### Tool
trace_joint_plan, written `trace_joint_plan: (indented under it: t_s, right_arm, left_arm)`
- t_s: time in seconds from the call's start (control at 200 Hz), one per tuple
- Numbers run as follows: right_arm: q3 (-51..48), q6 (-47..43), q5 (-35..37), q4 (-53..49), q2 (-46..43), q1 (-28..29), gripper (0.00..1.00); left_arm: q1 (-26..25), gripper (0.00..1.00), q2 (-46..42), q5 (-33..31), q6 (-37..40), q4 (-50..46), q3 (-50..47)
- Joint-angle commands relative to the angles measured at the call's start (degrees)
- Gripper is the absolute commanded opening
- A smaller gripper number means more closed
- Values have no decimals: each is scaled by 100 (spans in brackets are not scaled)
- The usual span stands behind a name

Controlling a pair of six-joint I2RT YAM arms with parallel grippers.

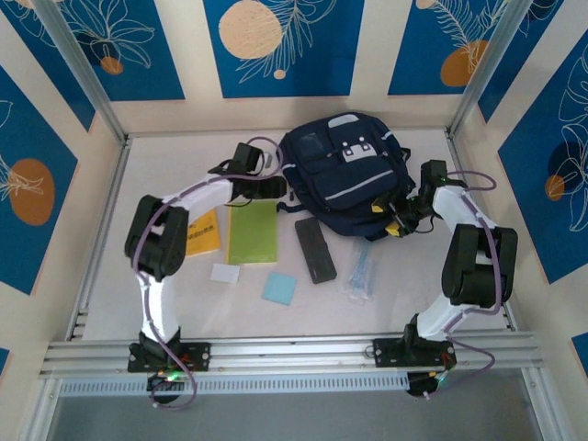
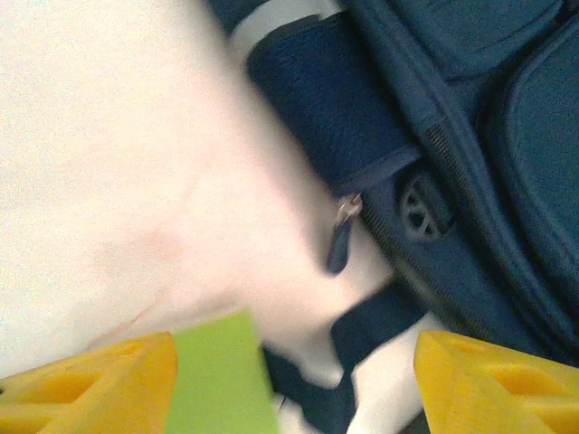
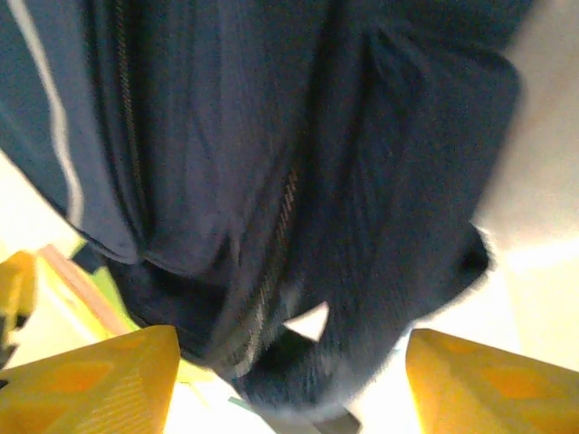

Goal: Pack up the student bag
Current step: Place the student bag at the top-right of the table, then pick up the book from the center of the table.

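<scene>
- Left gripper: yellow fingers spread wide, holding nothing, just left of the large navy-blue fabric student bag.
- Right gripper: fingers wide too, empty, at the bag's near right corner; whether they touch it is lost in blur.
- One bag, between both grippers. Six items lie nearer than it:
  - green notebook
  - yellow booklet, half under the left arm
  - black flat case
  - white card
  - light-blue square
  - clear packet

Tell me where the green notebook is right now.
In the top view, the green notebook lies flat left of centre, between the yellow book and the black case, just below and left of the backpack.
</scene>
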Motion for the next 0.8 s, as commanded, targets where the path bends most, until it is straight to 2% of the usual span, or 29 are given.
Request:
trace_joint_plan:
  t_s: [0.0,0.1,0.275,0.375,0.535,0.71,0.795]
  right_arm:
    - [193,-526,1058,-1044,-686,271,67]
    - [294,-532,1467,-990,-1113,905,66]
    - [664,-485,1405,-262,-1019,2203,65]
    - [1001,-421,1549,108,-607,2819,64]
    - [1371,100,1092,842,299,3382,57]
    - [1570,437,892,1631,1208,3901,51]
    - [1851,578,931,1691,1683,4123,47]
  left_arm:
    - [167,71,-920,-492,292,-176,-518]
    - [254,75,-1476,-691,347,-266,-1106]
    - [383,75,-2077,-514,110,-307,-1996]
    - [381,75,-2349,-382,-95,-249,-2514]
    - [384,74,-2776,-332,-356,91,-3393]
    - [384,72,-2847,-306,-408,220,-3750]
    - [379,72,-2830,-364,-418,327,-3878]
